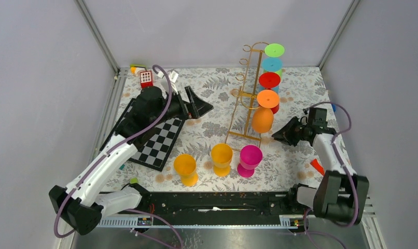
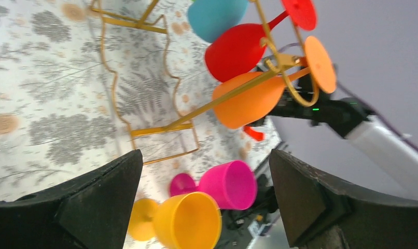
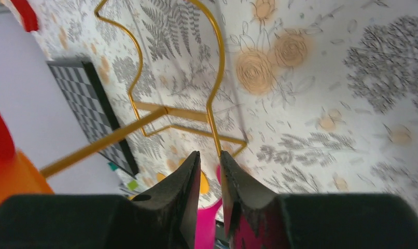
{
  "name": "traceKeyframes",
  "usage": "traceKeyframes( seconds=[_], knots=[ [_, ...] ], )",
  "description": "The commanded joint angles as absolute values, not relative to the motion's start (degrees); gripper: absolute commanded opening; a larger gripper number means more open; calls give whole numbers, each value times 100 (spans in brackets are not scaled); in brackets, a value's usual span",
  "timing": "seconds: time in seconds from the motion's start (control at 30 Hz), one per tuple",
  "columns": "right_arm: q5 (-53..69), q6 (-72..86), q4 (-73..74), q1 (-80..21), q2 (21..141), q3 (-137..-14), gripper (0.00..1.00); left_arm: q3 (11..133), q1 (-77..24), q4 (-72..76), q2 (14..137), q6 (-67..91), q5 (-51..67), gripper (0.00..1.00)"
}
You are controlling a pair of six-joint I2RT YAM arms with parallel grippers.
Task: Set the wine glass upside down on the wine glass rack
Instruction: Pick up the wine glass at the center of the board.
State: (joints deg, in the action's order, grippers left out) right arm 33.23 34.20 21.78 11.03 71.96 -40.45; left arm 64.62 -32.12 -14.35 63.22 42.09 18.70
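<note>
Orange plastic wine glass [image 1: 262,120] is hanging upside down, low on the tall gold wire wine glass rack [image 1: 247,106]. We are seeing the rack standing on a white tablecloth [image 1: 300,85] printed with grey ferns and peach flowers, with plain grey walls [image 1: 207,26] closing in the table. Our right gripper [image 1: 275,136] is hovering just beside the glass, fingers narrowly apart and empty. Our left gripper [image 1: 199,101] is gaping wide beside a black-and-white checkerboard [image 1: 160,142]. Markings on a small red-and-white box [image 1: 146,78] are showing too small to read.
</note>
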Motion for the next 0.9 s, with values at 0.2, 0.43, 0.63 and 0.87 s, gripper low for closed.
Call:
traceKeyframes(
  seconds=[0.2, 0.43, 0.63, 0.87],
  knots=[
    [2288, 2177, 4792, 1108, 5166, -4564, 44, 5662, -3173, -1731, 5293, 1881, 780, 99],
    [2504, 2143, 5744, 1090, 4270, -4592, 61, 5802, -3173, -2105, 5419, 1610, 219, 99],
    [2776, 2199, 6248, 1008, 3875, -4641, 66, 5976, -3173, -2239, 5666, 1573, 514, 99],
    [3041, 2690, 6071, 645, 3716, -4630, 69, 6086, -3173, -2237, 5816, 1797, 1044, 99]
  ],
)
